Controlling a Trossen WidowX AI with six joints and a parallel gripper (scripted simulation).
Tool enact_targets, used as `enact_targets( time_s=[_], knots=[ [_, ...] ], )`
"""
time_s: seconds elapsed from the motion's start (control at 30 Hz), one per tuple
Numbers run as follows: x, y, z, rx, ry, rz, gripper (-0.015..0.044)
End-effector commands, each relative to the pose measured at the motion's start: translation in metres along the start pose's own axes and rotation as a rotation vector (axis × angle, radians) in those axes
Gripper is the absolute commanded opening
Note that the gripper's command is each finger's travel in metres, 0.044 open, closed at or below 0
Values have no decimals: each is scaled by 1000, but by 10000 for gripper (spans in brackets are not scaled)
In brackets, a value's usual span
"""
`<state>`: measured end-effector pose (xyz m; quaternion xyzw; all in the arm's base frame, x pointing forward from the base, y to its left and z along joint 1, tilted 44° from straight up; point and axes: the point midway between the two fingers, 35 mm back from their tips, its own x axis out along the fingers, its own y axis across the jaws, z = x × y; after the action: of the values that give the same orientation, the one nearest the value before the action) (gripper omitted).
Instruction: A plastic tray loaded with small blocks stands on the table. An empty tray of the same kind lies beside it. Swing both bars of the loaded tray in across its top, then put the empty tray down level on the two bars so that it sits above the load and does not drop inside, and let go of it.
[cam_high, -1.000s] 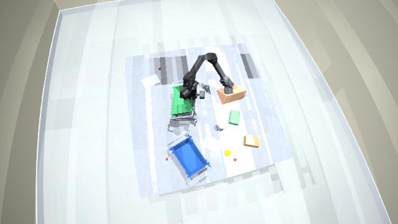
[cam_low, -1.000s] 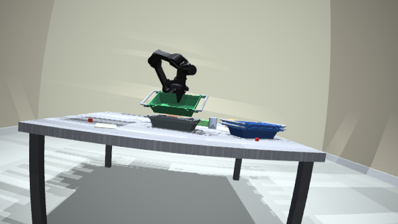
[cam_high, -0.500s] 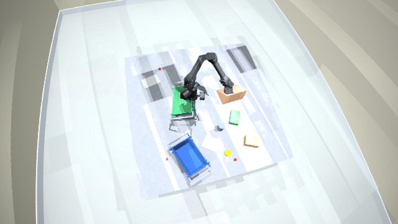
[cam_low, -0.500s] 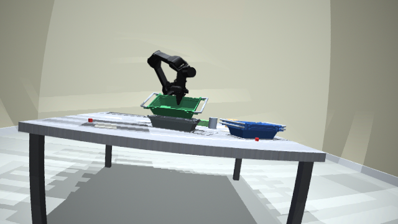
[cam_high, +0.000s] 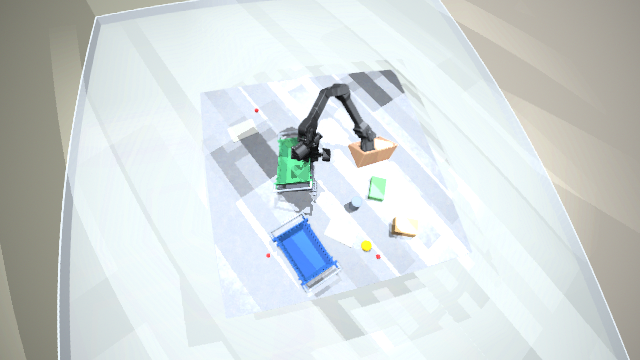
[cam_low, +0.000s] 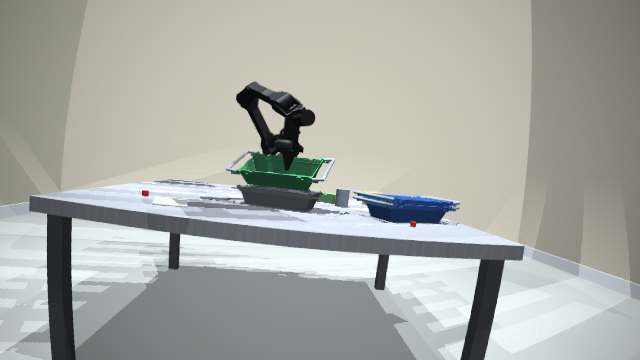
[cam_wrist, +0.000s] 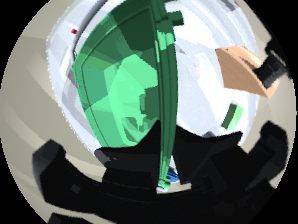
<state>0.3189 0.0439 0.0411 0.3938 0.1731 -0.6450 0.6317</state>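
Note:
My gripper (cam_high: 313, 156) (cam_low: 287, 167) (cam_wrist: 161, 121) is shut on the long side wall of the green tray (cam_high: 287, 162) (cam_low: 277, 179) (cam_wrist: 95, 85). No blocks show inside it. Its wire bars stand out past its ends. In the exterior view it hangs nearly level, slightly tilted, directly over the dark grey tray (cam_low: 280, 199), its underside close to that tray's rim. Whether they touch cannot be told. The grey tray stands on the table; its load and the position of its own bars are hidden beneath the green tray.
A blue tray (cam_high: 306, 252) (cam_low: 407, 214) stands apart with its bars out. A grey cylinder (cam_high: 355, 202) (cam_low: 342, 198), a green block (cam_high: 377, 189) (cam_wrist: 232, 117), a tan block (cam_high: 405, 227) and a yellow disc (cam_high: 366, 245) lie around. An orange box (cam_high: 374, 157) (cam_wrist: 240, 72) is at the arm's base.

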Motion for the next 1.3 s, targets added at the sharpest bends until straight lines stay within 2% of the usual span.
enact_targets(
  time_s=[0.0,1.27],
  knots=[
    [4,-5,0,-2,1,-13,0],
    [23,-15,0,-2,0,-13,0]
  ],
)
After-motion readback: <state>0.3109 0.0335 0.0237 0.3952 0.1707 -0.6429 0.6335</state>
